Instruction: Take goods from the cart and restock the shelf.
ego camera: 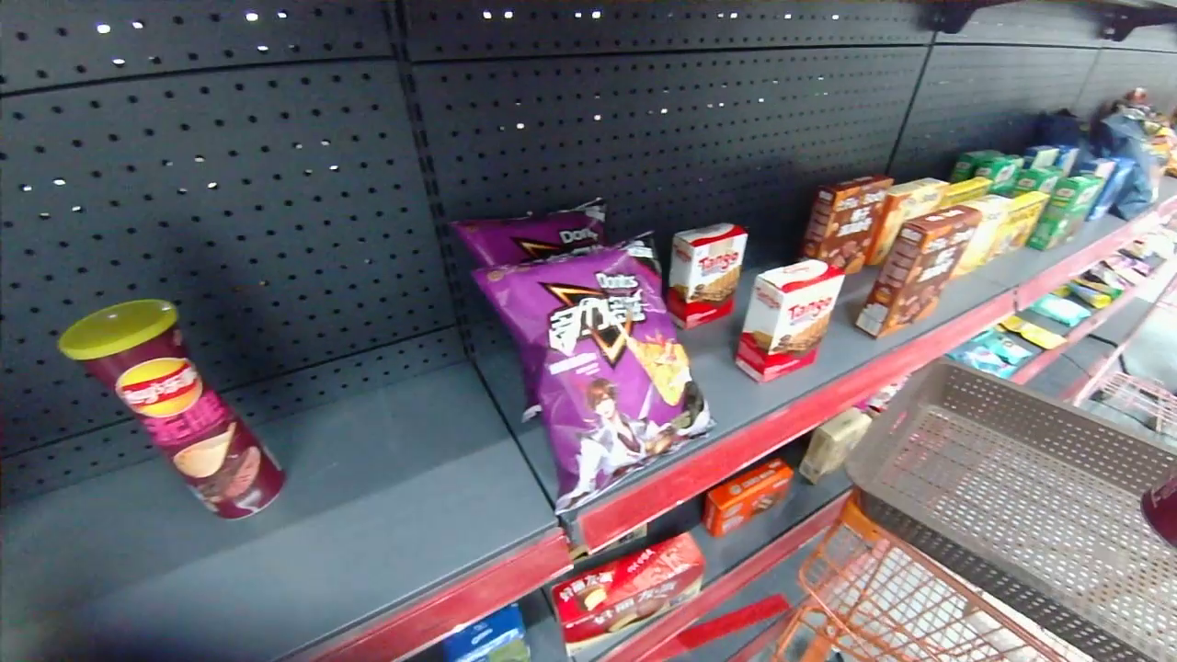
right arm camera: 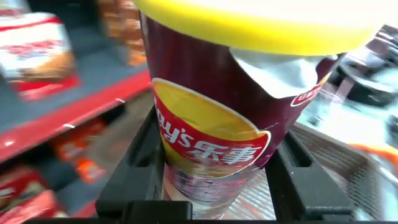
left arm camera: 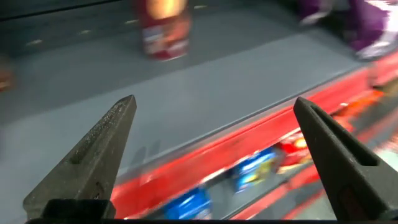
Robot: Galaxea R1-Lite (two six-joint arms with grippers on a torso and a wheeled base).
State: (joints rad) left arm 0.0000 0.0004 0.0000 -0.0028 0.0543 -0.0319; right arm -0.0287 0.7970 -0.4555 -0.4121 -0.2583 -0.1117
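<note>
The yellow-lidded maroon cardboard crisp canister (right arm camera: 211, 149) sat pinched in the right gripper (right arm camera: 214, 186) near the grey perforated cart basket (ego camera: 1011, 478) at four o'clock. The left gripper (left arm camera: 213, 106) hung spread over the grey metal shelf (ego camera: 386, 478). A careless set-down might topple the matching canister (ego camera: 175, 409) at nine o'clock.

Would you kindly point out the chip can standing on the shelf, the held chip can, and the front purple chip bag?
shelf chip can (ego camera: 188, 428): head view, on its maroon body.
held chip can (right arm camera: 208, 140): right wrist view, on its yellow label.
front purple chip bag (ego camera: 611, 368): head view, middle of its face.
</note>
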